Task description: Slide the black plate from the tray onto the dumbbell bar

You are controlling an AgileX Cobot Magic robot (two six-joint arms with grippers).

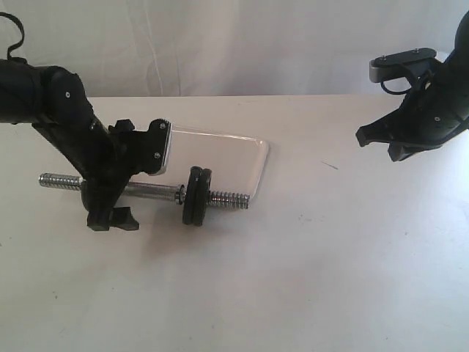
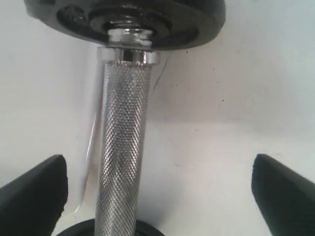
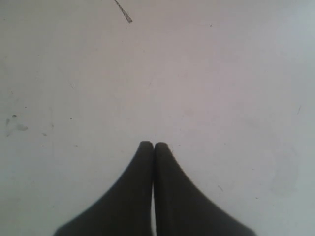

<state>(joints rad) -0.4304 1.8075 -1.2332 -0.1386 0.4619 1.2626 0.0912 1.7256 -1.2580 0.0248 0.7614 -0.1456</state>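
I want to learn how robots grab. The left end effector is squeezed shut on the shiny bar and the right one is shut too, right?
Not quite: the left wrist view shows the left end effector wide open, not touching the dumbbell bar. The right end effector is shut.

Robot lab test bench; bare white tabletop (image 1: 330,279); white cloth backdrop (image 1: 256,44) hung behind.
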